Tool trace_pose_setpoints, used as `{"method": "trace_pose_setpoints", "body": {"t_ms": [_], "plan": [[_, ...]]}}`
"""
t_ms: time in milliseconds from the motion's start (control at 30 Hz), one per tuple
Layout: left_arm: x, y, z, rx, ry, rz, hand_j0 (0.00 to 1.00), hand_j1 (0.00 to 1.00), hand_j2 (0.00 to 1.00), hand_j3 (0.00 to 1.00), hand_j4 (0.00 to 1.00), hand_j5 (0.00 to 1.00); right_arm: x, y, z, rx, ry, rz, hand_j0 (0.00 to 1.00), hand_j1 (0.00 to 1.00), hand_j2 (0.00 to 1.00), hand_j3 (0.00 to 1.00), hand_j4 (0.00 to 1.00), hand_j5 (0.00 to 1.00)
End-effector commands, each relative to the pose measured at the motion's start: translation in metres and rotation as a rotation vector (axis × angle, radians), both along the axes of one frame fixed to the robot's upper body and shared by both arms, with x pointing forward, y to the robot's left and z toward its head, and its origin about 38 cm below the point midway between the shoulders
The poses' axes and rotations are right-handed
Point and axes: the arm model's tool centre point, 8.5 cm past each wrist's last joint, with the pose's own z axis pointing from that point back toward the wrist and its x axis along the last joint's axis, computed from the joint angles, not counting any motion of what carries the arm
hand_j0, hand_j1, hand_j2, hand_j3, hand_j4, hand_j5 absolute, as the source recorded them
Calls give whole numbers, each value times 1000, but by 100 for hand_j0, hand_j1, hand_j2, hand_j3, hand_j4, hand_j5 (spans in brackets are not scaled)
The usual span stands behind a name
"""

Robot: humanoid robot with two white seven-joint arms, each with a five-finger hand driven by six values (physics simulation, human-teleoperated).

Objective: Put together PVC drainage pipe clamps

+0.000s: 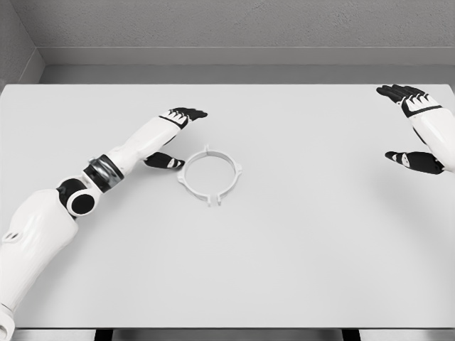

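Head view. A white table (298,270) fills most of the frame, with a grey wall behind its far edge.

A white ring clamp (208,175) lies flat on the table, a little left of centre. It is a thin open hoop with small tabs on its rim and a narrow split at the near side, where two short lugs point toward the camera.

The left arm comes in from the lower left and reaches diagonally across the table. The left hand (173,135) sits just left of the clamp, palm turned inward, fingers spread and holding nothing. Its black fingertips (190,113) point to the right above the clamp; the thumb lies low, close beside the clamp's left rim. Whether the thumb touches the rim cannot be told.

The right hand (419,131) is at the right edge, well apart from the clamp, fingers extended and loose, thumb set apart below. It is empty.
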Motion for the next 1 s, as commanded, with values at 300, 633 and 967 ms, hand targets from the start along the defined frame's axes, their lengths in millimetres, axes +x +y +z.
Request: {"method": "trace_pose_setpoints", "body": {"t_ms": [300,633,967], "plan": [[-1,-7,-1,-16,1,-9,100,100,100,100,100,100,1,3,0,10,0,10,100,100,100,100,100,100],[10,39,19,4,-37,77,100,100,100,100,100,100,2,4,0,10,0,13,100,100,100,100,100,100],[-33,47,34,54,-99,-24,100,100,100,100,100,100,3,8,0,11,-2,23,100,100,100,100,100,100]]}}
